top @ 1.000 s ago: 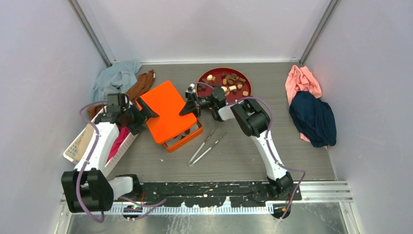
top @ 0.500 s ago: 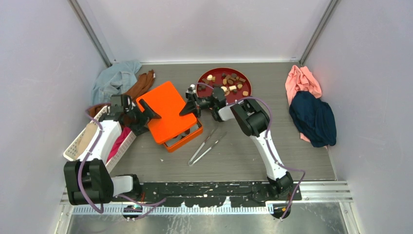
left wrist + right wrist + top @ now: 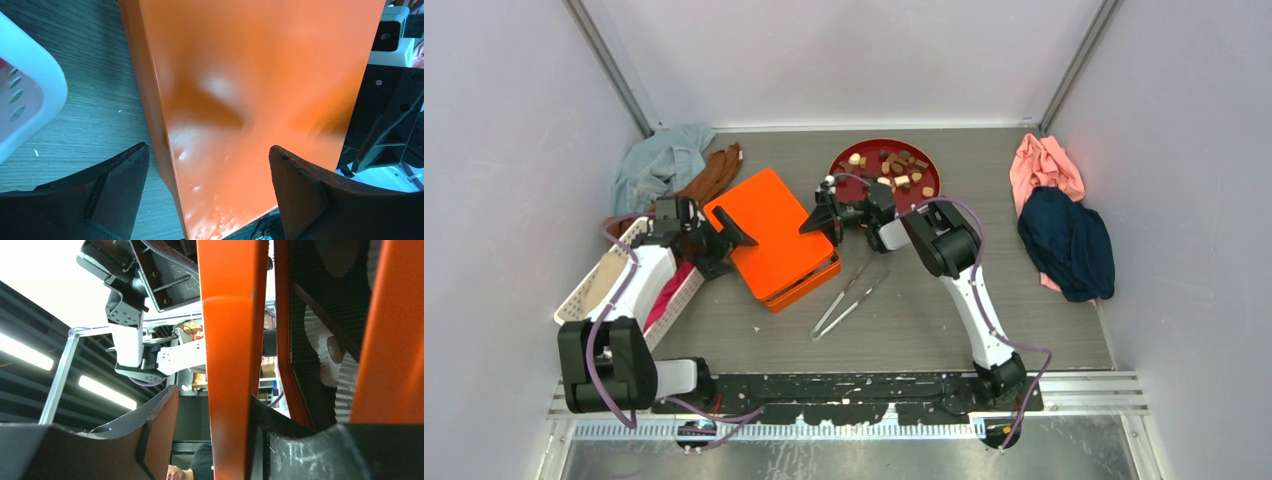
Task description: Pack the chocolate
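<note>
Your left gripper (image 3: 207,150) had its fingers (image 3: 120,187) spread wide and held nothing. In its wrist view one finger sat over bare table (image 3: 90,125) at the lower left and the other over the orange lid (image 3: 260,75) at the lower right. They straddled the lid's long edge, I judge to steady it.

Your right gripper (image 3: 215,400) had the lid's opposite rim standing between its fingers (image 3: 125,440). The finger at the lower right of that view lay against the rim, but a sliver of background showed on the other side, so I cannot tell whether you were pinching it. Just right of the rim, a narrow gap opened onto the orange box (image 3: 809,282). Inside, white paper cups (image 3: 320,355) sat in a dark ribbed tray, and one held a pale round piece, probably chocolate. That gap suggests the lid was lowered but not seated.

From above, lid and box lay left of centre with a gripper at each side, a sensible way to keep the lid square. The plainly visible chocolate (image 3: 894,172) lay loose on the red plate (image 3: 885,142) at upper centre, just behind your right gripper. The metal tongs (image 3: 849,292) lay on the table below the box, touched by neither arm. With so many pieces on the plate, closing looked early.
</note>
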Tool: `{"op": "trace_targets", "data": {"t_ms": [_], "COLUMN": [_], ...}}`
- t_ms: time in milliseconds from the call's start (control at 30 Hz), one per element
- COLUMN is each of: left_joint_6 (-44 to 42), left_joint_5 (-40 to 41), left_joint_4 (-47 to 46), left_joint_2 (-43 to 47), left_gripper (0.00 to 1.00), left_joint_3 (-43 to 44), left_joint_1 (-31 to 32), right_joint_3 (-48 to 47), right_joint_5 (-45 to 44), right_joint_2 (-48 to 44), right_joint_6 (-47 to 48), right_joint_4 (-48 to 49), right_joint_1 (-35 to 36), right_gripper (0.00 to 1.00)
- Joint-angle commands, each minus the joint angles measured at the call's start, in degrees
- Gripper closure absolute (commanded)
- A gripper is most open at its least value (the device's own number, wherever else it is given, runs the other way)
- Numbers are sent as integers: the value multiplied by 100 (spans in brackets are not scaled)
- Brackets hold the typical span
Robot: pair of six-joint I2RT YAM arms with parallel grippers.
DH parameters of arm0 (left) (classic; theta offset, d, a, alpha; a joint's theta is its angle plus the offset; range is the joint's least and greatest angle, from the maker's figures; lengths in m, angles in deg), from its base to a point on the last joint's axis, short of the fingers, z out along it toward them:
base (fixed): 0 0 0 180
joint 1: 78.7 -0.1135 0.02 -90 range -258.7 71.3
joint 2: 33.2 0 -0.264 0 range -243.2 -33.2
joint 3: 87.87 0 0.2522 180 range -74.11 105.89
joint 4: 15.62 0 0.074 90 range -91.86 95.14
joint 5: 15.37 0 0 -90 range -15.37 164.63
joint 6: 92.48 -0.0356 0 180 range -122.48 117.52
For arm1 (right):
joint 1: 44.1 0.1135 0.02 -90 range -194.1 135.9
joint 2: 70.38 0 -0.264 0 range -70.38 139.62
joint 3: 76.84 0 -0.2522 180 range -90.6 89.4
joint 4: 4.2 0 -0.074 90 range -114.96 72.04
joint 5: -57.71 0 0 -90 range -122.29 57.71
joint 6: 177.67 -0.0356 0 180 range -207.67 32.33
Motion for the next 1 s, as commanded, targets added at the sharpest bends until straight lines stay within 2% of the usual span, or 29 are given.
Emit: {"op": "trace_targets", "data": {"t_ms": [0,500,567,667,867,967], "left_joint_6": [57,31,22,7,-26,-46], "left_joint_5": [-174,-211,-221,-234,-262,-270], "left_joint_4": [-288,-273,-284,-270,-252,-241], "left_joint_2": [-11,-54,-63,-93,-125,-155], "left_gripper": [11,11,11,11,11,11], "left_joint_3": [-24,-34,-25,-16,-7,-7], "left_joint_1": [-49,-47,-51,-47,-47,-47], "right_joint_3": [46,205,216,247,336,381], "right_joint_5": [-52,66,94,97,58,57], "right_joint_2": [-318,-465,-490,-557,-605,-543], "right_joint_6": [93,163,184,269,532,554], "right_joint_4": [476,449,412,311,-30,-97], "right_joint_1": [-60,-155,-180,-221,-352,-387], "right_gripper": [47,39,32,27,2,0]}}
